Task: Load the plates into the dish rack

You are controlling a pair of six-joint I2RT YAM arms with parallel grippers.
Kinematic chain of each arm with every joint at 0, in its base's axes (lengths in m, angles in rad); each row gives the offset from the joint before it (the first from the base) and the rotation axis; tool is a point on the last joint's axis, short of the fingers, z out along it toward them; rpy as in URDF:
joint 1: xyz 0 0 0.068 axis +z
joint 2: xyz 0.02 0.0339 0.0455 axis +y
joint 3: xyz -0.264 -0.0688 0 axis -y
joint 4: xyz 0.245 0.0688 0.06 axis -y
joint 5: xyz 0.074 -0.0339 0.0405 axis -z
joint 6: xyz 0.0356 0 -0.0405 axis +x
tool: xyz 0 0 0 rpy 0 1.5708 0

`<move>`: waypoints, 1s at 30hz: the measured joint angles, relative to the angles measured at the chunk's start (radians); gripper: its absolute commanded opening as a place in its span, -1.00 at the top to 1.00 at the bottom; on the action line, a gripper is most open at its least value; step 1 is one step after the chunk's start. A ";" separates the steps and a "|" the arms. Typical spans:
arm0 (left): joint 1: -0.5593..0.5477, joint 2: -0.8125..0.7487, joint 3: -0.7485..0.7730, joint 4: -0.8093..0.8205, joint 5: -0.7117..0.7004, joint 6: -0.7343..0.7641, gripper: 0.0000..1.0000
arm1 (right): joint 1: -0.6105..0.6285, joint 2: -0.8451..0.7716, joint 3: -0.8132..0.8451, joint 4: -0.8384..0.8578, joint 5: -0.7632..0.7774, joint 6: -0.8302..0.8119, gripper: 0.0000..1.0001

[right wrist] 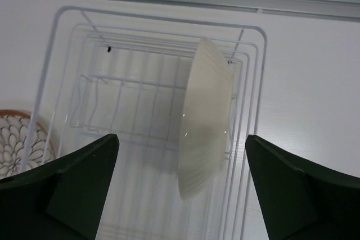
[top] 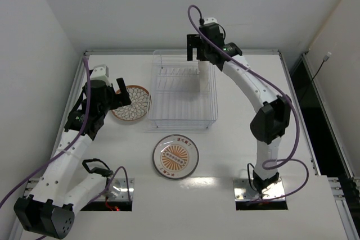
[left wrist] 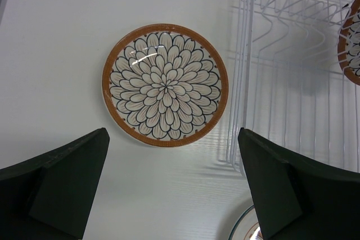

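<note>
Near far edge of desk (top: 225,155): right gripper (right wrist: 183,186) wide apart, empty, above upright plate (right wrist: 205,116) in dish rack (top: 183,122) | left gripper (left wrist: 171,186) likewise, over petal plate (left wrist: 165,85).

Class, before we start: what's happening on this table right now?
Two robot arms are loading plates into a wire dish rack. The first plate already stands on edge in the rack's right side, with the right gripper open above it. The left gripper, also open, hovers over a petal-patterned plate lying flat on the table left of the rack. A sunburst plate lies in front of the rack, untouched.
</note>
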 measured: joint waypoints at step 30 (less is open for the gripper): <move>0.000 0.039 0.000 -0.020 -0.054 -0.026 -1.00 | 0.104 -0.939 -1.419 0.517 -0.543 0.164 -0.45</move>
